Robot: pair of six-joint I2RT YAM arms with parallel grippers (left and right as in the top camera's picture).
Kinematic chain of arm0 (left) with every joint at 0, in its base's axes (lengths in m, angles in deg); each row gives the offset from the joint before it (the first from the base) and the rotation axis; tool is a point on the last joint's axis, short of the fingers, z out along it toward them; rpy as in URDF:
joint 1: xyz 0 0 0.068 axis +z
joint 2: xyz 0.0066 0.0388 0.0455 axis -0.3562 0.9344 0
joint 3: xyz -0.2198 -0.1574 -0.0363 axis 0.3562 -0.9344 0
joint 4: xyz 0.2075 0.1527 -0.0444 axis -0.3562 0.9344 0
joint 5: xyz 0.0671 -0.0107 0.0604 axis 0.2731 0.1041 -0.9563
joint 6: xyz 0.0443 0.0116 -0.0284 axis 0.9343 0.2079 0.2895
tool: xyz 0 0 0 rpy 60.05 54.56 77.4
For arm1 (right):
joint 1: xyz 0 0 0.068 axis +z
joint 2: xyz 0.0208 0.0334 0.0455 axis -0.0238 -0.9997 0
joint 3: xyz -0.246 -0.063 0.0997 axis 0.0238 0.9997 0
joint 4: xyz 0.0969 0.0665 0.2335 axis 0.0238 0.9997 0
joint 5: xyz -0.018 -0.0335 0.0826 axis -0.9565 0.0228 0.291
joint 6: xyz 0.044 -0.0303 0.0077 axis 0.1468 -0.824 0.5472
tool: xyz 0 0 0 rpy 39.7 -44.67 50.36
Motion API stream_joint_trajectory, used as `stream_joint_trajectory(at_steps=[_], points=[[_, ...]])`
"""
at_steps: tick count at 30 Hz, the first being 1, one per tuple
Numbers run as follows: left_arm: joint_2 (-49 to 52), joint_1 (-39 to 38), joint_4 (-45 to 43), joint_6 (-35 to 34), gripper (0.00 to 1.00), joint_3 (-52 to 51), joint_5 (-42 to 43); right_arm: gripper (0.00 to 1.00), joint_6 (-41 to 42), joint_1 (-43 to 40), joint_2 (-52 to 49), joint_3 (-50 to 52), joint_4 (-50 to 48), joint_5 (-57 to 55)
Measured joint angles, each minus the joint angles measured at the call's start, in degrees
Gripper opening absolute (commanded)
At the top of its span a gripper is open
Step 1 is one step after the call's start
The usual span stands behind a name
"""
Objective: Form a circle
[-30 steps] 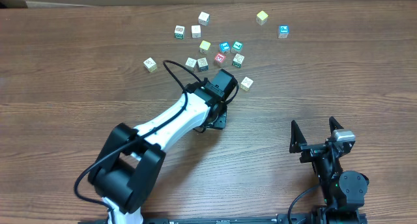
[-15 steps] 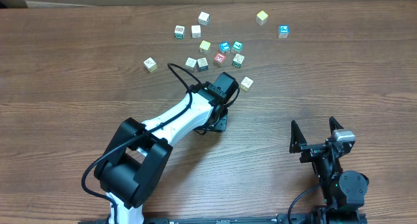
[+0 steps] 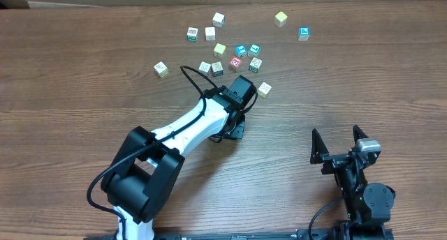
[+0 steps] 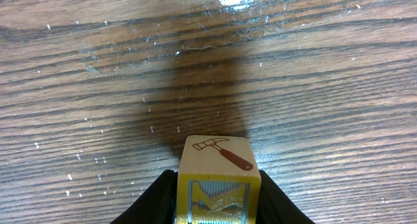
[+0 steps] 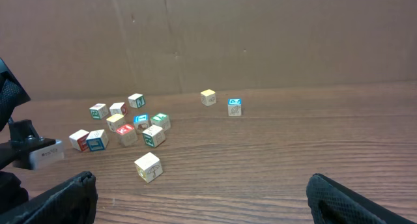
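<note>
The circle (image 3: 237, 57) is a small bunched group of letter cubes on the wooden table: a yellow one (image 3: 220, 49), a red-printed one (image 3: 235, 61) and whitish ones (image 3: 255, 63). It also shows in the right wrist view (image 5: 133, 126). My left gripper (image 3: 239, 92) hangs just in front of that group, pointing down. In the left wrist view it (image 4: 218, 188) is shut on a yellow-printed cube with a hammer picture (image 4: 218, 155), a black finger against each side. My right gripper (image 3: 336, 134) (image 5: 205, 201) stands open and empty near the front right.
Loose cubes lie around: one with an umbrella picture (image 3: 264, 88) (image 5: 147, 167) right of the left gripper, one at the left (image 3: 160, 69), three at the back (image 3: 209, 33), a yellow one (image 3: 281, 18) and a blue-printed one (image 3: 304, 33) at the back right.
The left arm's elbow has shifted a little right while its jaws narrowed onto the hammer cube. The table cubes and the right arm have not moved.
</note>
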Motion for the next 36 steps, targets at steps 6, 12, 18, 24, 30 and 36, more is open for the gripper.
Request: stream_joint_trajectory(at_steps=[6, 12, 18, 24, 30, 36], points=[[0.0, 0.0, 0.0, 0.2, 0.26, 0.0, 0.0, 1.0, 0.0, 0.0, 0.0, 0.0, 0.0, 0.0], [0.0, 0.0, -0.1, 0.5, 0.25, 0.0, 0.0, 1.0, 0.0, 0.0, 0.0, 0.0, 0.0, 0.0], [0.0, 0.0, -0.4, 2.2, 0.24, 0.0, 0.0, 1.0, 0.0, 0.0, 0.0, 0.0, 0.0, 0.0], [0.0, 0.0, -0.4, 3.1, 0.26, 0.0, 0.0, 1.0, 0.0, 0.0, 0.0, 0.0, 0.0, 0.0], [0.0, 0.0, -0.4, 3.5, 0.4, 0.0, 0.0, 1.0, 0.0, 0.0, 0.0, 0.0, 0.0, 0.0], [0.0, 0.0, -0.4, 3.6, 0.52, 0.0, 0.0, 1.0, 0.0, 0.0, 0.0, 0.0, 0.0, 0.0]])
